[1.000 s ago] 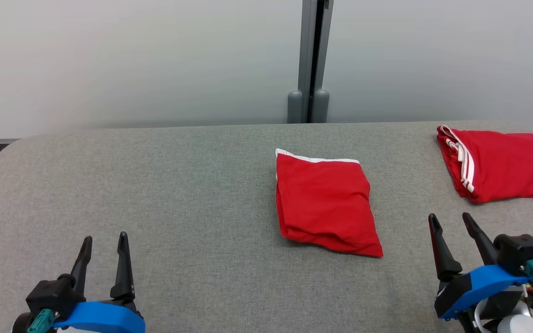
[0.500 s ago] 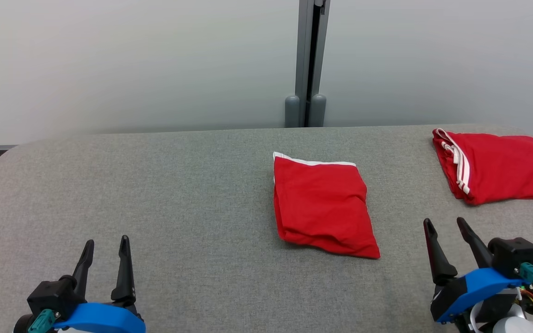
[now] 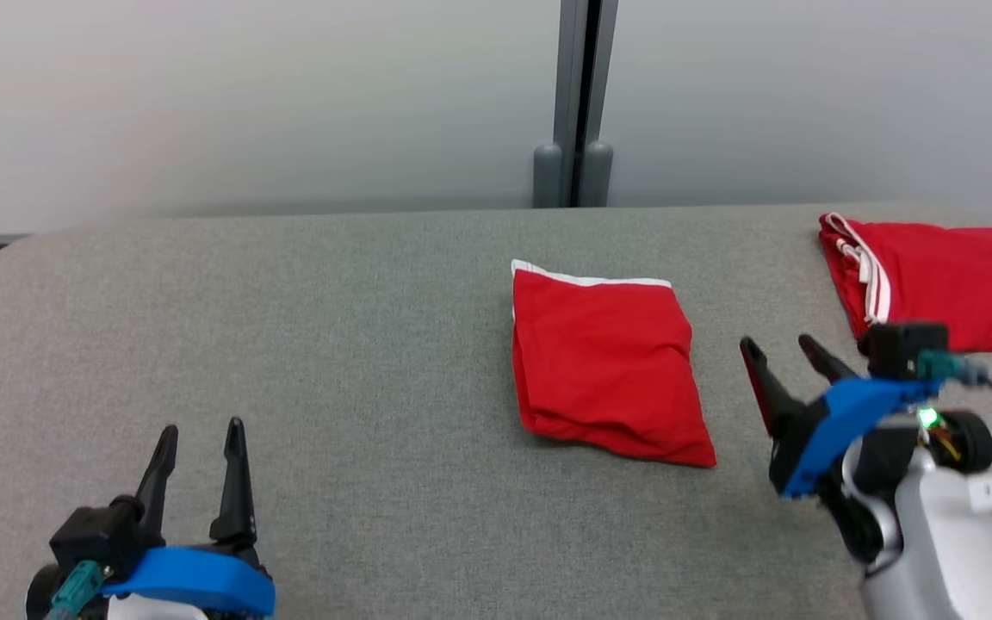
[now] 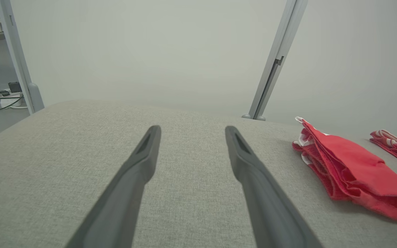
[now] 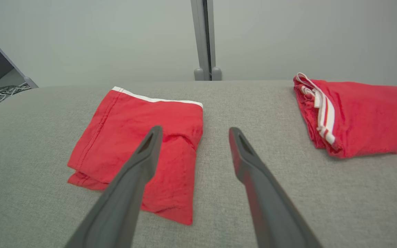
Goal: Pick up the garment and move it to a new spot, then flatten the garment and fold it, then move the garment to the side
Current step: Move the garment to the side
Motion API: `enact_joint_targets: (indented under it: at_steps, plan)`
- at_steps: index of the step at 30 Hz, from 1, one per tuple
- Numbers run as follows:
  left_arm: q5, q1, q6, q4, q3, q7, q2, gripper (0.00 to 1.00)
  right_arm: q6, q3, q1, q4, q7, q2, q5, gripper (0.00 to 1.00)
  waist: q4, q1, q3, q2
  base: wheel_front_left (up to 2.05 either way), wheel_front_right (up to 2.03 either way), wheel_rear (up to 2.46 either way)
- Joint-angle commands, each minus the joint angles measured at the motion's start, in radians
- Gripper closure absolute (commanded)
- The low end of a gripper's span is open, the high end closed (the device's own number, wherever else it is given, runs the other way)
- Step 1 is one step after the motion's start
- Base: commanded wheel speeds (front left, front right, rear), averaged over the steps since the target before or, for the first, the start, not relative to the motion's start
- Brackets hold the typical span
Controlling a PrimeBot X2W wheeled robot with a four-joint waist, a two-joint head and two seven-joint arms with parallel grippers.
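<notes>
At the near left edge of the grey padded surface, the left gripper hovered empty with its jaws apart, seemingly parked out of the way. Farther in, toward the right edge, the right gripper was also empty with jaws apart, just beside the garment, likely lined up to carry it aside. The garment lay mid-surface, folded into a compact red rectangle. A second folded red shirt rested at the far right corner, probably the set-aside spot.
</notes>
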Motion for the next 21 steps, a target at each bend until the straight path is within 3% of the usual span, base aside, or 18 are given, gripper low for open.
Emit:
enact_joint_targets:
  at_steps: [1, 7, 21]
  plan:
    - [0.003, -0.025, 0.001, -0.009, -0.007, -0.005, 0.001, 0.00, 0.000, -0.007, -0.051, 0.029, 0.032, 0.003, 0.008, 0.00, 0.016, -0.0001, 0.026, -0.0001, 0.00, 0.00, 0.00]
    - [0.001, -0.093, -0.013, -0.011, -0.024, -0.020, -0.003, 0.00, 0.000, -0.073, -0.246, 0.248, 0.113, 0.010, -0.008, 0.00, 0.076, -0.0001, 0.113, -0.0001, 0.00, 0.00, 0.00]
    - [-0.002, -0.154, -0.031, 0.027, -0.044, -0.040, 0.002, 0.00, 0.000, -0.181, -0.367, 0.601, -0.028, 0.010, -0.095, 0.00, 0.161, -0.0001, 0.180, -0.0001, 0.00, 0.00, 0.00]
